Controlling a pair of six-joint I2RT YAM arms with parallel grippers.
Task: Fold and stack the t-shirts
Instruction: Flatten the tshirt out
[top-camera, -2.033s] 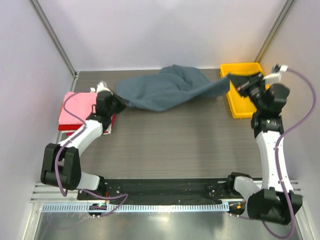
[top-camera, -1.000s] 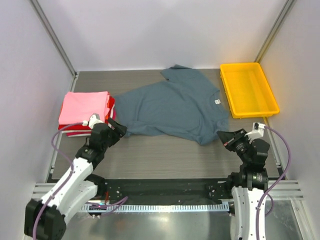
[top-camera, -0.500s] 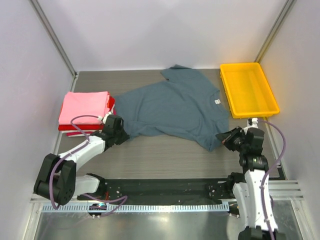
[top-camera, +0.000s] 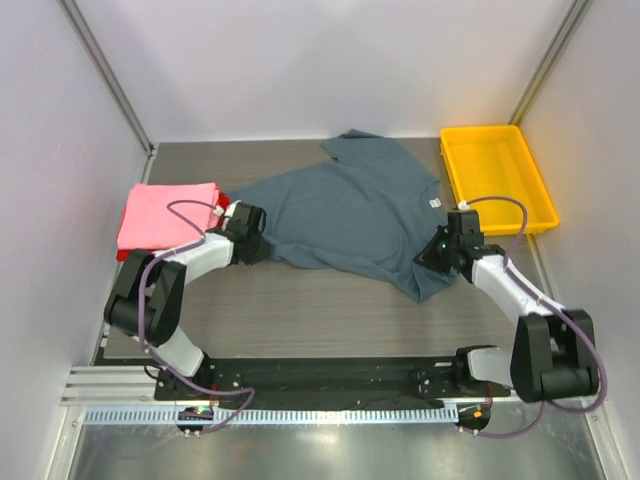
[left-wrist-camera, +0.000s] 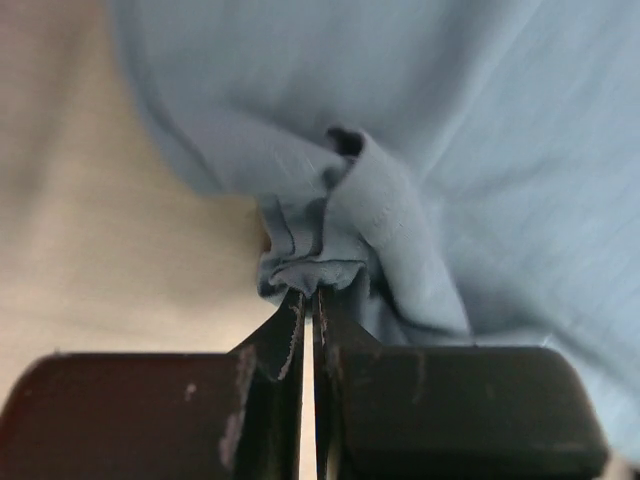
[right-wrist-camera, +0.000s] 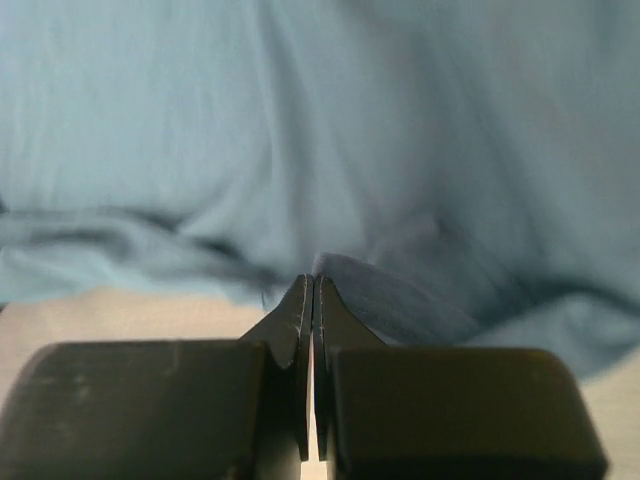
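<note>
dark wood-grain table (top-camera: 330, 310) — blue-grey tee (top-camera: 350, 215) spread mid, pink-topped folded stack (top-camera: 165, 215) left, yellow tray (top-camera: 497, 180) far right.

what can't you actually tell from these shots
- Top view: the shirts under the pink shirt; it covers them, and only a red edge shows.
- Top view: the white label on the grey shirt is too small to read.
- Right wrist view: whether the shut right pincer nips any cloth; a fold lies right behind its tips.

Your slate-blue tee (top-camera: 350, 215) lies spread and rumpled between the left gripper (left-wrist-camera: 310, 294) and right gripper (right-wrist-camera: 312, 282). The folded pink tee (top-camera: 168, 215) sits just beyond the left one.
</note>
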